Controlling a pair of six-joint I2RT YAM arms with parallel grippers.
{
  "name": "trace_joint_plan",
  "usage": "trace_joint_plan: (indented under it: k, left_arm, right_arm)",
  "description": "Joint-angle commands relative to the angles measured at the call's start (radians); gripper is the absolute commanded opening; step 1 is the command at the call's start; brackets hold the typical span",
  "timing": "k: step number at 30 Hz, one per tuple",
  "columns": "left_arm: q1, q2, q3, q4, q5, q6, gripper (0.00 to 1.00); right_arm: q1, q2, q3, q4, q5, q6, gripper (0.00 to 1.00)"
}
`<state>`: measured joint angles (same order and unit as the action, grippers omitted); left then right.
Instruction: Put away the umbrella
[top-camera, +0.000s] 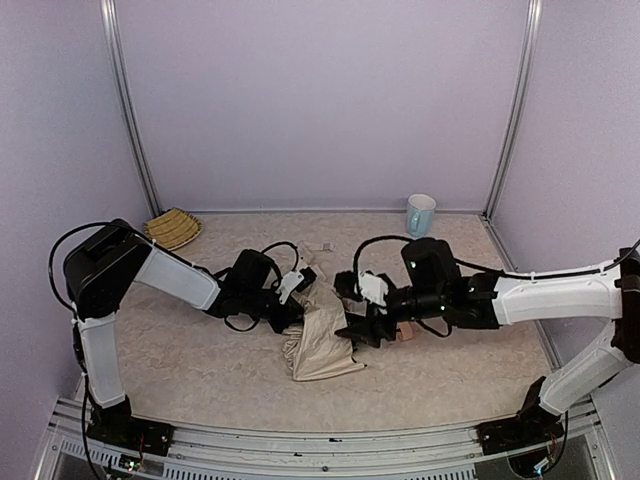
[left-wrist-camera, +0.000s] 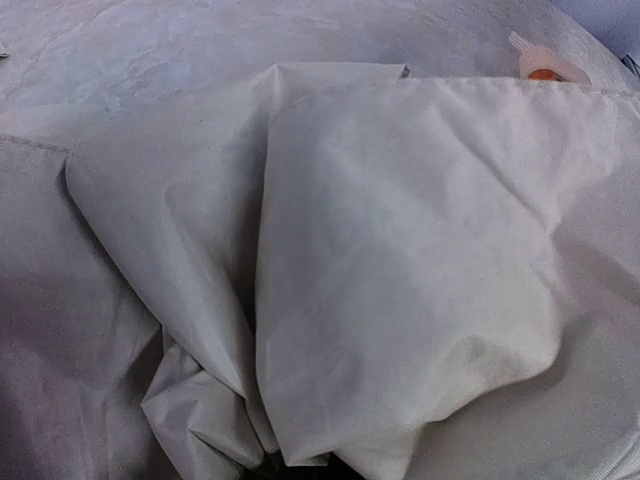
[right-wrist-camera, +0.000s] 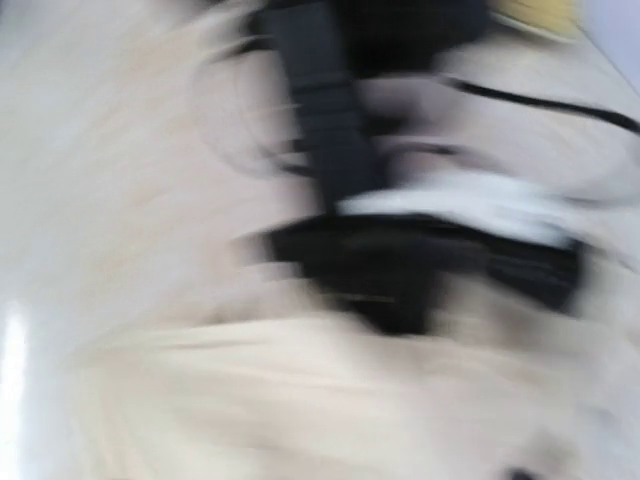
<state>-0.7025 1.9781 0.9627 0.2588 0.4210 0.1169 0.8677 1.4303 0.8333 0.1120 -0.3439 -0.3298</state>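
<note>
The umbrella (top-camera: 322, 345) lies as a crumpled cream-beige heap of fabric mid-table between the two arms; its shaft is hidden. My left gripper (top-camera: 298, 303) is at the heap's upper left edge. In the left wrist view the fabric (left-wrist-camera: 400, 260) fills the frame, and its folds bunch together at the bottom centre over the hidden jaws, which are shut on it. My right gripper (top-camera: 353, 328) is at the heap's right edge. The right wrist view is smeared by motion, showing only pale fabric (right-wrist-camera: 300, 400) and the other arm's black gripper (right-wrist-camera: 380, 260), so its jaws cannot be read.
A woven straw basket (top-camera: 173, 228) sits at the back left by the wall. A pale blue mug (top-camera: 420, 214) stands at the back right. A small tan object (top-camera: 405, 334) lies under the right wrist. Walls close in three sides.
</note>
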Motion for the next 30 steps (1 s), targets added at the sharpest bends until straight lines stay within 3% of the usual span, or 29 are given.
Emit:
trace_joint_plan:
  k: [1, 5, 9, 19, 21, 25, 28, 30]
  left_arm:
    - [-0.005, 0.085, -0.014, -0.190, -0.019, 0.040, 0.00]
    - [-0.008, 0.085, -0.010, -0.209, -0.015, 0.060, 0.00]
    - [-0.016, 0.081, -0.010, -0.223, -0.015, 0.078, 0.00]
    - [-0.031, 0.085, -0.002, -0.244, 0.021, 0.123, 0.00]
    - [-0.039, 0.084, -0.002, -0.249, 0.029, 0.137, 0.00]
    - [-0.043, 0.072, -0.002, -0.256, 0.054, 0.162, 0.00]
    - [-0.035, 0.042, -0.002, -0.243, 0.102, 0.172, 0.00]
    - [-0.017, 0.011, 0.005, -0.214, 0.104, 0.158, 0.09]
  right_arm:
    - [0.174, 0.026, -0.067, -0.047, 0.218, -0.340, 0.98]
    - [0.269, 0.139, -0.029, -0.043, 0.384, -0.428, 1.00]
    - [0.282, 0.242, -0.008, 0.069, 0.525, -0.512, 1.00]
    - [0.213, 0.441, 0.142, 0.021, 0.544, -0.550, 0.98]
    - [0.187, 0.460, 0.176, -0.031, 0.485, -0.541, 0.92]
    - [0.154, 0.513, 0.244, -0.162, 0.393, -0.489, 0.68]
    - [0.152, 0.545, 0.278, -0.266, 0.312, -0.454, 0.57]
    - [0.151, 0.554, 0.290, -0.322, 0.267, -0.414, 0.49]
